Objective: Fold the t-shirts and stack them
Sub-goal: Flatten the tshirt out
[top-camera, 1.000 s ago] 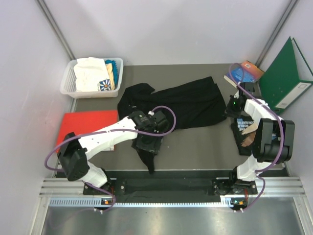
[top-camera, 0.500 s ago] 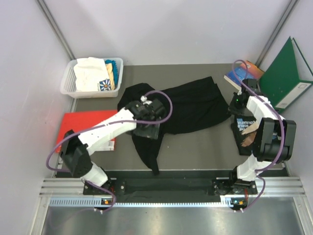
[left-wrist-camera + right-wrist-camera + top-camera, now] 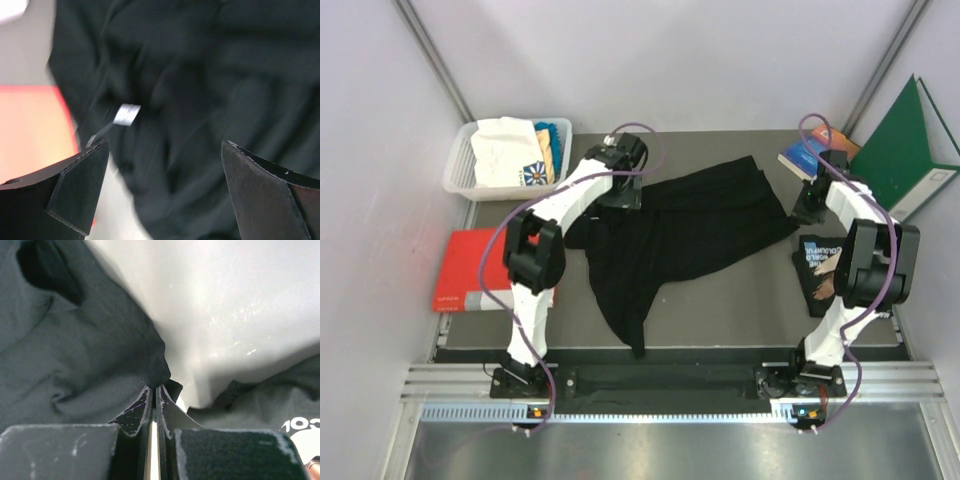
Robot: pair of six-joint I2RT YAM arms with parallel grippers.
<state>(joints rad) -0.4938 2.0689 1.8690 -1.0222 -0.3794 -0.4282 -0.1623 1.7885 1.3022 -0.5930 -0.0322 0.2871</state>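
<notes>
Black shirt sprawls crumpled mid-frame on the worktop. Right fingers, pressed together, pinch its right edge. Left fingers hang spread over its upper-left corner. I'd grip there and pull it taut.

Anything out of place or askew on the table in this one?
The black t-shirt lies bunched and skewed diagonally across the table, one twisted end trailing toward the near edge. It is not spread flat, let alone folded. Nothing looks spilled or damaged.
</notes>
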